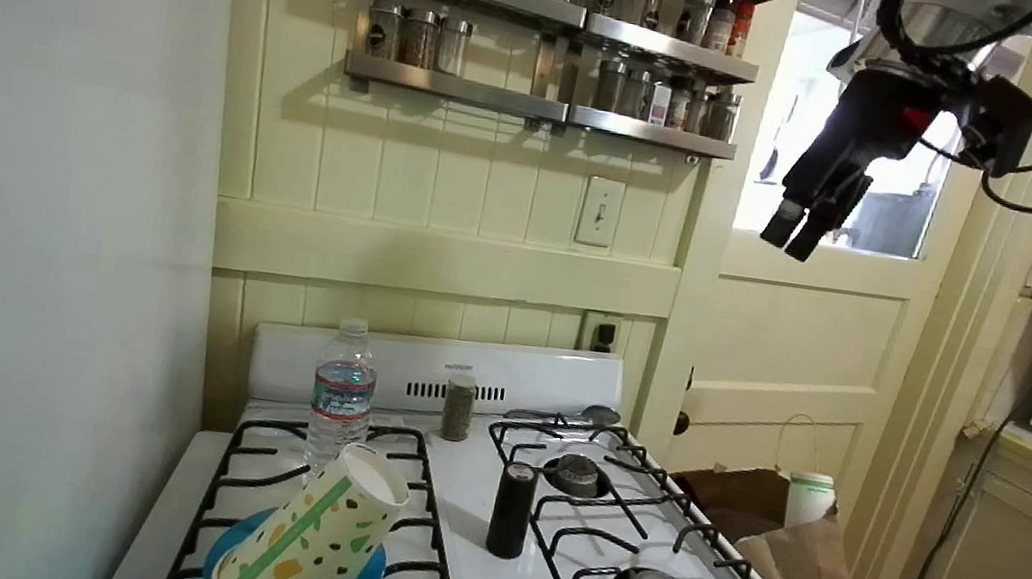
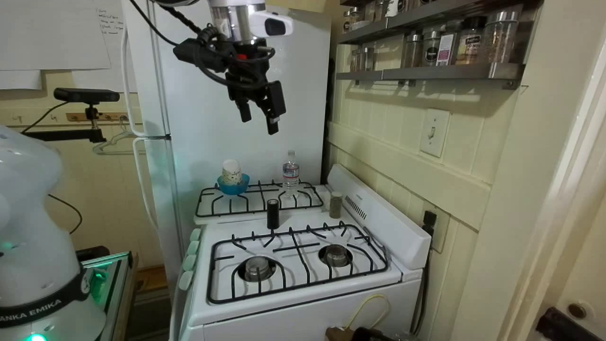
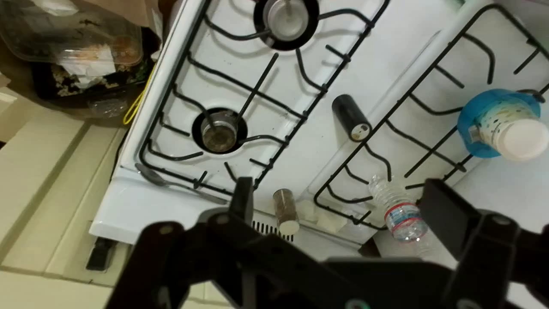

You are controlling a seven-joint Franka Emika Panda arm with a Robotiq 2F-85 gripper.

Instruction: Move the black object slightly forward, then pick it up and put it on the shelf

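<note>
The black object is a slim black cylinder standing upright on the white stove top between the grates; it shows in both exterior views (image 1: 511, 511) (image 2: 272, 214) and in the wrist view (image 3: 348, 113). The shelf is a set of metal wall racks with front rails, lined with spice jars, above the stove in both exterior views (image 1: 453, 89) (image 2: 450, 72). My gripper is open and empty, high above the stove, in both exterior views (image 1: 788, 235) (image 2: 259, 122). In the wrist view its fingers (image 3: 341, 197) stand wide apart, and the black object lies beyond them.
A clear water bottle (image 1: 342, 401) and a blue bowl with a patterned cup (image 1: 309, 543) stand on a grate. A spice jar (image 1: 458, 408) stands near the stove's back panel (image 1: 544, 374). The fridge (image 2: 293, 94) rises beside the stove. A paper bag (image 1: 801, 562) stands by the door.
</note>
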